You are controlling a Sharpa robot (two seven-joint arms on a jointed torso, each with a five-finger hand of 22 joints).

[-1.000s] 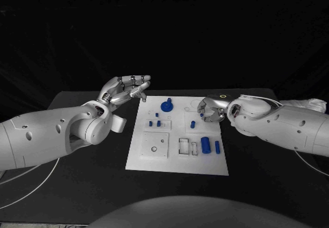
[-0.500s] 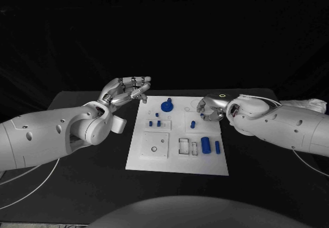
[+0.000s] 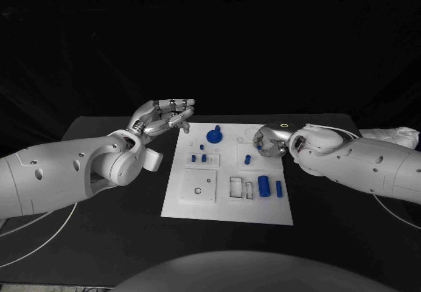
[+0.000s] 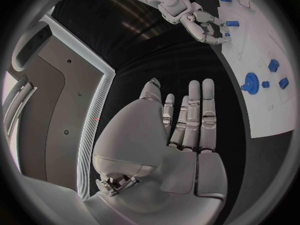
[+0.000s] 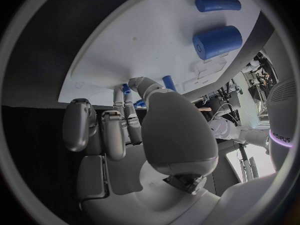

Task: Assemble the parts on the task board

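The white task board (image 3: 226, 204) lies in the middle of the black table. On it are a blue gear-like part (image 3: 215, 135), several small blue pegs (image 3: 198, 158), a lone peg (image 3: 247, 160), a thick blue cylinder (image 3: 263, 184) and a thin one (image 3: 279, 188). My left hand (image 3: 165, 115) hovers above the board's far left corner with its fingers apart and nothing in them. My right hand (image 3: 270, 141) sits over the board's far right edge, fingers curled in. In the left wrist view a small blue part (image 4: 226, 34) shows at its fingertips (image 4: 215, 31).
A white square insert (image 3: 198, 184) and rectangular slots (image 3: 238, 187) occupy the board's near half. A white cloth (image 3: 393, 134) lies at the table's far right. Bare black table surrounds the board on both sides and in front.
My left hand has barely moved. My right hand has stayed over the board's far right edge, shifting only a little.
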